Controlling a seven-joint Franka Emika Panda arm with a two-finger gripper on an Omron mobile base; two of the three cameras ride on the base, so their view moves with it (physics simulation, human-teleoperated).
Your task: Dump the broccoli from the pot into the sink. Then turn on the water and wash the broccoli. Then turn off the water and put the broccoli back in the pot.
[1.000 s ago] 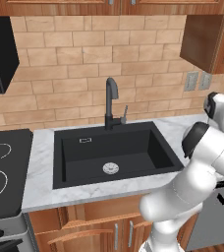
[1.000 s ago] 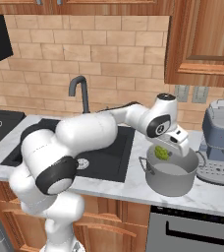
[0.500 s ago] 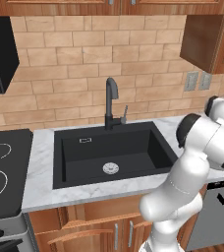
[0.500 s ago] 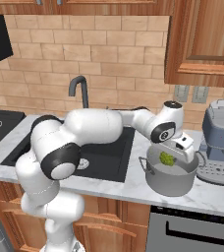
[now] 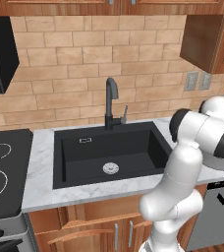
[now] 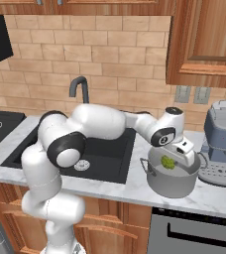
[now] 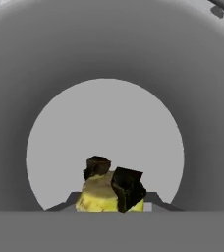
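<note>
The grey pot (image 6: 172,178) stands on the marble counter to the right of the black sink (image 6: 102,149). My gripper (image 6: 175,156) reaches down into the pot's mouth, shut on the yellow-green broccoli (image 6: 167,162). Looking straight down into the pot (image 7: 104,64), the hand view has the broccoli (image 7: 97,197) pinched between the two dark fingertips (image 7: 128,189), above the pale round bottom. Part of the pot (image 5: 221,163) shows behind my arm in the left base view. The sink (image 5: 84,157) holds only its silver drain (image 5: 110,168), and no stream falls from the faucet (image 5: 112,101).
A grey coffee machine (image 6: 223,144) stands close to the pot's right side. The black stovetop (image 5: 3,172) lies left of the sink. Wall cabinets (image 6: 204,42) hang above the counter, and a brick wall rises behind it.
My hand has swung slightly right and come down, lowering the broccoli from just above the rim into the pot's mouth. The grip stays shut.
</note>
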